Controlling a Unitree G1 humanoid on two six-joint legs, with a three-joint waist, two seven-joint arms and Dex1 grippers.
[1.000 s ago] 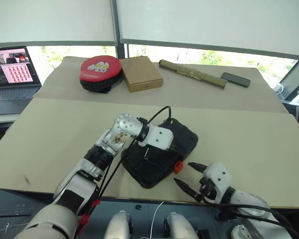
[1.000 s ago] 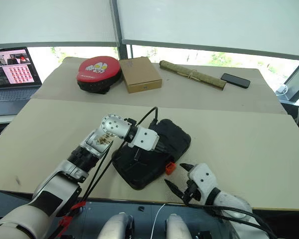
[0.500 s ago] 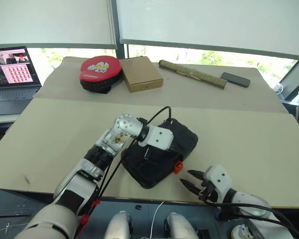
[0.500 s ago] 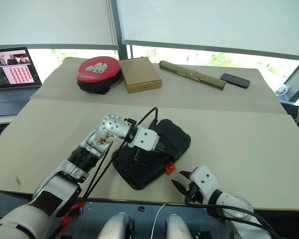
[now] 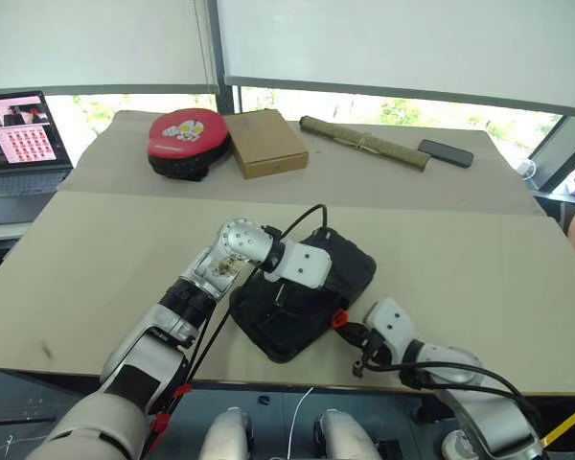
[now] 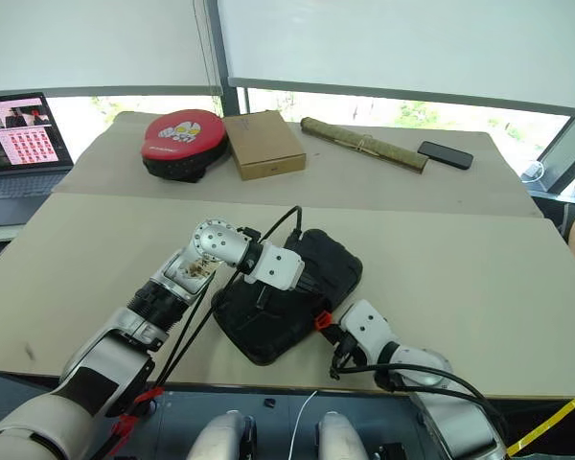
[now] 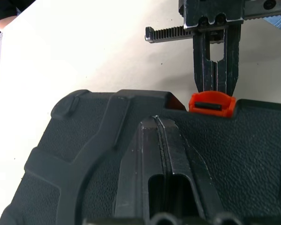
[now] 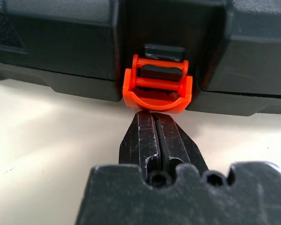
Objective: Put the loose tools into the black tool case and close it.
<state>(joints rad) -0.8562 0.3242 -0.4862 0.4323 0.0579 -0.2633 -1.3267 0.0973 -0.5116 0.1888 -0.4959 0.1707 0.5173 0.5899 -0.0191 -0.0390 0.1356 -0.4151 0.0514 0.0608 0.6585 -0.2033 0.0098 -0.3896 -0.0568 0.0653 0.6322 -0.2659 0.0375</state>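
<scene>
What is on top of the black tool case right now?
The left gripper rests shut on the lid of the black tool case, pressing it closed. The case's inside is hidden by the lid. The right gripper, shut, points at the orange latch.

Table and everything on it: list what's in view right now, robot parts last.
table: one, beige, across the whole view.
black tool case: one, black, lid down, near front edge of table.
orange latch: one, orange, on the case's front edge.
round pad: one, red and black, far left of table.
cardboard box: one, brown, beside the pad.
rolled bundle: one, olive, far side.
phone: one, black, far right.
laptop: one, open, off the table's left.
left gripper: shut, resting on the case lid.
right gripper: shut, tips at the latch.
</scene>
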